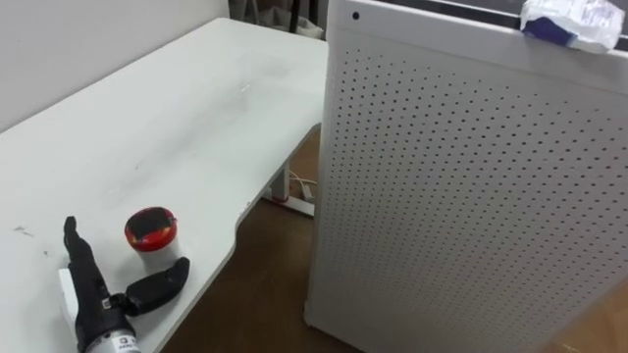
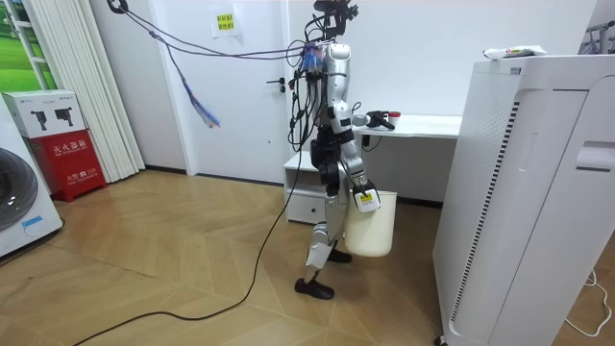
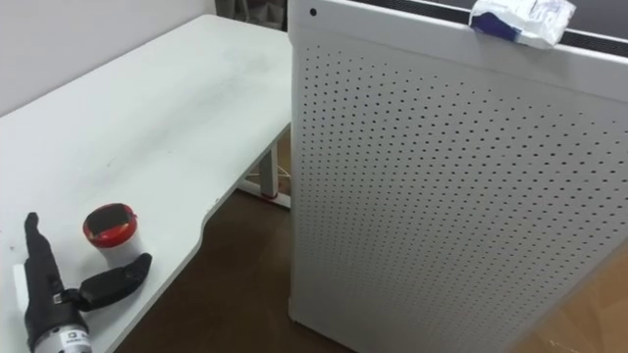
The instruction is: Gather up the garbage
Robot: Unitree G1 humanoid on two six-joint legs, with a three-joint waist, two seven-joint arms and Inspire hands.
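My left hand (image 1: pixel 95 294) hovers flat over the counter (image 1: pixel 177 118), fingers straight and thumb spread, grasping nothing. It is just beside the small red-lidded cup (image 1: pixel 150 228) but not touching it, probably lined up to close on it. A crumpled wrapper (image 1: pixel 574 22) lies well apart, on top of the tall white perforated air purifier (image 1: pixel 461 196) to my right. My right hand (image 2: pixel 364 197) hangs low at my side with the white bin (image 2: pixel 370 226), ready to take rubbish; I cannot tell how it grips. The white counter is otherwise bare, and the floor (image 1: pixel 265 284) is wood.
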